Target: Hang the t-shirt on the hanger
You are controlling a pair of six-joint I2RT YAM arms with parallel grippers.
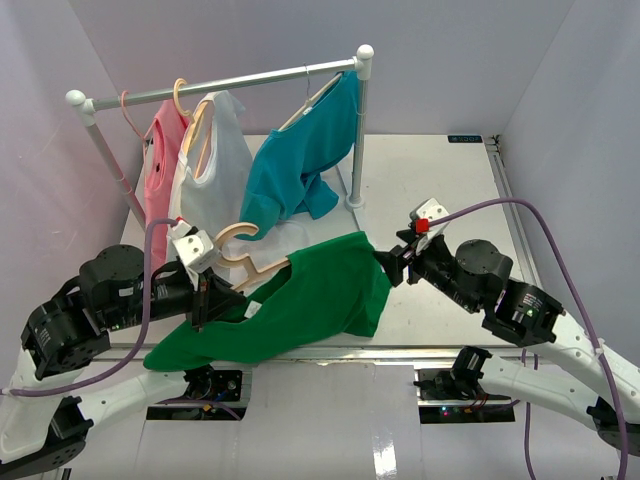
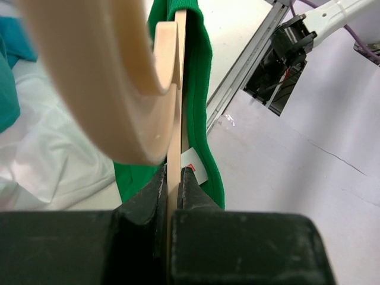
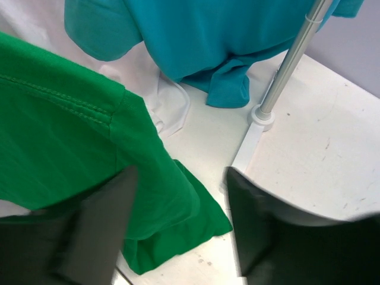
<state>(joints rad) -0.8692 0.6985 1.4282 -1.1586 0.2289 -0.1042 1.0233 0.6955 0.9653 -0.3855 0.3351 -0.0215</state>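
Observation:
The green t-shirt (image 1: 305, 300) drapes over the beige wooden hanger (image 1: 255, 268), held above the table's front; its lower hem sags at the left. My left gripper (image 1: 203, 296) is shut on the hanger's thin wooden bar (image 2: 173, 178), with the thick hook (image 2: 101, 77) looming close and the shirt's collar and label (image 2: 205, 148) just beyond. My right gripper (image 1: 390, 265) is open beside the shirt's right shoulder. In the right wrist view the green sleeve (image 3: 136, 196) lies between and under its spread fingers (image 3: 101, 225), not pinched.
A white clothes rail (image 1: 230, 82) at the back holds a pink shirt (image 1: 160, 170), a white shirt (image 1: 215, 160) and a teal-blue t-shirt (image 1: 300, 160). Its right post (image 3: 291, 65) stands close beyond my right gripper. The table's front edge (image 1: 400, 352) lies below the shirt.

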